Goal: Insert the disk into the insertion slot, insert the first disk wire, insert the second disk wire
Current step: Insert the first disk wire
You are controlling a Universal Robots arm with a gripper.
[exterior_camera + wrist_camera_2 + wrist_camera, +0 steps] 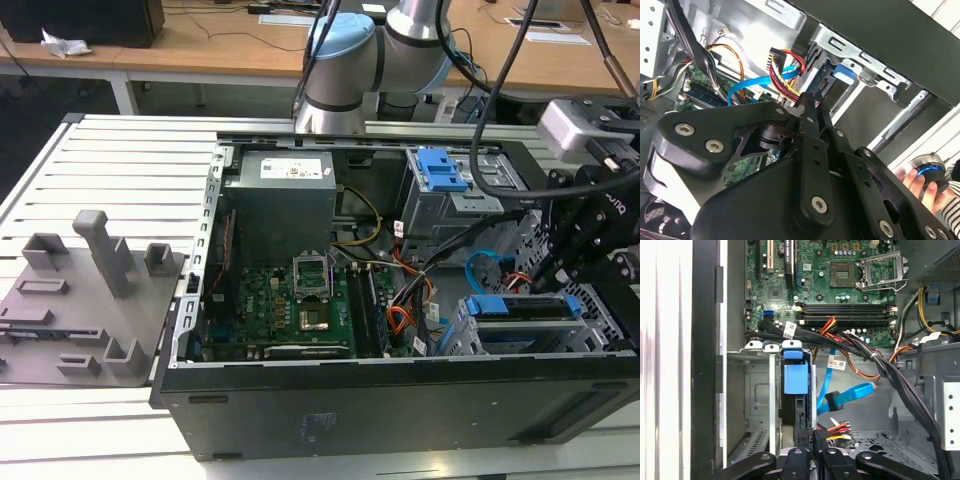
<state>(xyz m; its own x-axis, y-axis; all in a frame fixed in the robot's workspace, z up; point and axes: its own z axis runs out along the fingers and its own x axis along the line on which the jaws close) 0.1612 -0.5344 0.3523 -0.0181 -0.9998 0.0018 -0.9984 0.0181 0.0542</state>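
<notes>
The disk [522, 306] sits in the insertion slot [601, 322] of the grey cage at the case's front corner, on the exterior view's right. Its blue frame [795, 377] shows end-on. My gripper [814, 439] hangs just behind the disk, shut on the dark plug of the first disk wire [834, 429], a red, yellow and black bundle. The gripper [812, 106] pinches that plug [788, 98] close to the blue frame [844, 73]. The second disk wire [852, 392], light blue with a dark plug, loops free beside it. The gripper [557, 272] stands above the disk.
The open computer case [400, 400] lies on a slatted table. A taller cage with a blue latch [440, 170] stands behind. Thick black cables [900, 385] cross the bay. Grey fixtures [100, 290] lie at the exterior view's left. A hand [912, 181] holds a round device nearby.
</notes>
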